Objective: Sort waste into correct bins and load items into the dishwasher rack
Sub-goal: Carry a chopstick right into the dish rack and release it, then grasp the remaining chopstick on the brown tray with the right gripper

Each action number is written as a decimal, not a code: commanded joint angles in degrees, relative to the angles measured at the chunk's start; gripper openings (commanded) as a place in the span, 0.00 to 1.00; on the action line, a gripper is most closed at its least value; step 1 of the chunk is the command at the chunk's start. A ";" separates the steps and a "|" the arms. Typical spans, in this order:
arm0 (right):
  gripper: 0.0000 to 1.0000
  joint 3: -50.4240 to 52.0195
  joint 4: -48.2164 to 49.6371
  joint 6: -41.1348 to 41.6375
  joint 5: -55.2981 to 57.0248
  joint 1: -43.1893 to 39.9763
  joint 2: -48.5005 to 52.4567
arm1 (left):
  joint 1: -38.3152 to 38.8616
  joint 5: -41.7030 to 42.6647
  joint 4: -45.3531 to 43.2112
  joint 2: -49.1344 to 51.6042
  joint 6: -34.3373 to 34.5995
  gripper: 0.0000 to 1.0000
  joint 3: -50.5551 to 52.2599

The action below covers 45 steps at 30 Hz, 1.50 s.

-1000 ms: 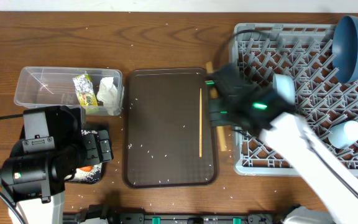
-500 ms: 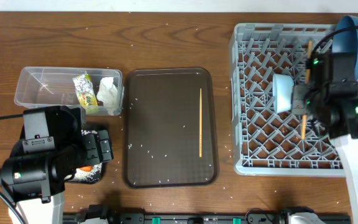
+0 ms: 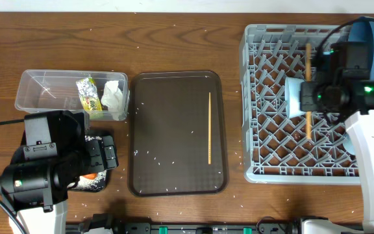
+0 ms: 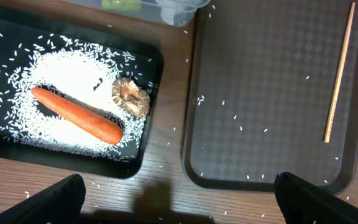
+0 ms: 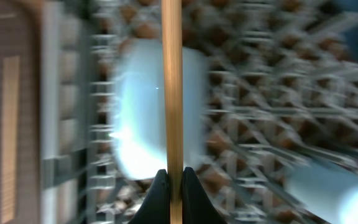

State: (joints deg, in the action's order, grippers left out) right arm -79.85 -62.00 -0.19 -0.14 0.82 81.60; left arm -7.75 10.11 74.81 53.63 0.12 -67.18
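My right gripper [image 3: 309,96] [image 5: 173,180] is shut on a wooden chopstick [image 3: 308,78] [image 5: 171,87] and holds it over the grey dishwasher rack [image 3: 265,170], above the white bowl [image 3: 294,97] [image 5: 148,106]. The blue plate [image 3: 369,40] stands at the rack's far right. The second chopstick [image 3: 209,127] [image 4: 339,81] lies on the brown serving tray [image 3: 167,130]. My left gripper [image 4: 178,196] is open over the table edge, near the black tray [image 4: 5,143] holding rice [image 4: 67,74], a carrot [image 4: 76,115] and a tan scrap [image 4: 131,98]. The clear tub [image 3: 44,91] holds the wrapper [image 3: 89,95] and tissue [image 3: 113,95].
Rice grains are scattered over the wooden table [image 3: 174,39] and the serving tray. The left arm's black body [image 3: 44,169] covers most of the black tray in the overhead view. A pale cup [image 5: 328,190] lies in the rack at the right.
My right gripper carried the chopstick from the serving tray's right edge over to the rack, then shifted it slightly left and up, above the white bowl. The left arm has not moved.
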 commanded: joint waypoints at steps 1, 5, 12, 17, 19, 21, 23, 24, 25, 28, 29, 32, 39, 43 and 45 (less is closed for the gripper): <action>0.01 0.17 -0.11 3.74 -8.28 3.67 -0.48 | 0.17 -0.55 0.17 -0.04 -0.52 0.98 -0.24; 0.01 0.59 -0.15 9.73 -6.88 8.15 1.22 | 0.17 -0.52 0.17 -0.04 -0.52 0.98 -0.24; 0.01 4.04 2.12 22.36 2.27 13.49 8.31 | 0.17 -0.55 0.17 -0.04 -0.52 0.98 -0.24; 0.02 4.17 4.61 22.67 2.78 14.91 13.05 | 0.17 -0.55 0.17 -0.04 -0.52 0.98 -0.24; 0.09 4.17 5.46 22.40 3.37 15.45 14.64 | 0.17 -0.55 0.17 -0.04 -0.52 0.98 -0.24; 0.21 4.17 7.34 19.47 3.19 16.22 15.47 | 0.17 -0.55 0.17 -0.04 -0.52 0.98 -0.24; 0.34 3.85 8.52 16.76 1.99 17.40 15.06 | 0.17 -0.55 0.17 -0.04 -0.52 0.98 -0.24; 0.37 3.65 8.87 16.57 1.31 18.05 14.64 | 0.17 -0.55 0.17 -0.04 -0.52 0.98 -0.24; 0.40 3.48 9.31 16.37 0.42 18.95 14.05 | 0.17 -0.55 0.15 -0.04 -0.52 0.98 -0.24; 0.41 3.43 9.84 16.48 -1.53 22.29 12.24 | 0.17 -0.55 0.17 -0.04 -0.50 0.98 -0.24; 0.42 3.43 9.84 16.98 -1.79 23.74 12.02 | 0.17 -0.55 0.17 -0.04 -0.52 0.98 -0.24; 0.41 3.65 9.99 20.20 -1.07 27.93 12.59 | 0.17 -0.55 0.17 -0.04 -0.52 0.98 -0.24; 0.36 3.89 10.54 33.35 4.42 34.80 19.76 | 0.17 -0.55 0.17 -0.04 -0.52 0.98 -0.24; 0.33 3.89 13.05 34.91 1.81 35.93 25.77 | 0.17 -0.55 0.17 -0.04 -0.52 0.98 -0.24; 0.30 3.89 14.36 34.88 0.50 36.06 28.33 | 0.17 -0.55 0.17 -0.04 -0.52 0.98 -0.24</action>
State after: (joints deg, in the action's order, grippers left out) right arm -75.79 -48.42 31.48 1.30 36.21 107.28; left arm -7.75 10.11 74.78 53.63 0.14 -67.18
